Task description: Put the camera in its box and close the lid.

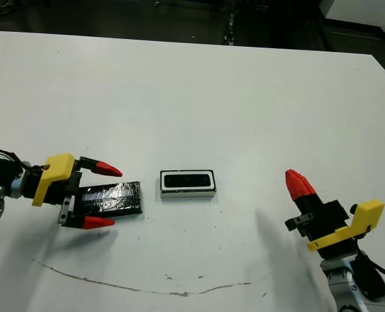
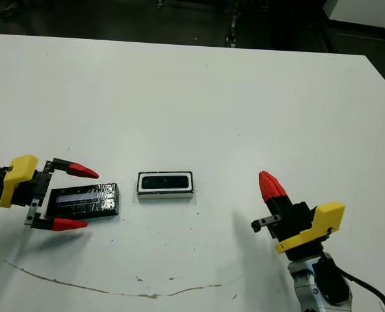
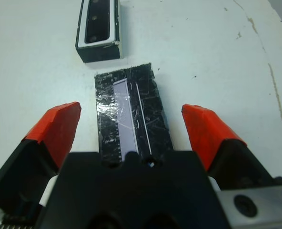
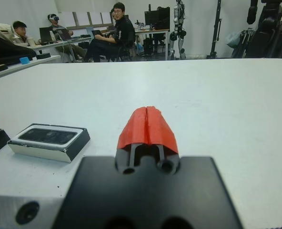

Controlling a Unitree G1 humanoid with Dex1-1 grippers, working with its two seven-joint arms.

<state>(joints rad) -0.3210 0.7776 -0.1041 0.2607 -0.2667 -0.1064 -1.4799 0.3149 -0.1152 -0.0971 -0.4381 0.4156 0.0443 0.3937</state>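
Left wrist view: left tool (image 3: 131,129) spread wide, straddling lid (image 3: 129,112) just beside box (image 3: 99,29); camera (image 1: 187,181) lies inside. Right wrist view shows right tool (image 4: 147,126) pressed together, empty, people beyond counter (image 1: 192,97).

Left tool (image 1: 101,196) spread wide; right tool (image 1: 299,184) pressed closed, raised.

lid (image 3: 130,112): crinkled shiny foil | camera (image 1: 187,180): glossy black | box (image 1: 188,192): matt white rim, possibly card | table (image 1: 199,97): smooth white

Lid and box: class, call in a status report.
Left end effector open, straddling lid. Right end effector shut, clear of things. Camera in box, uncovered. Nothing between lid and box.
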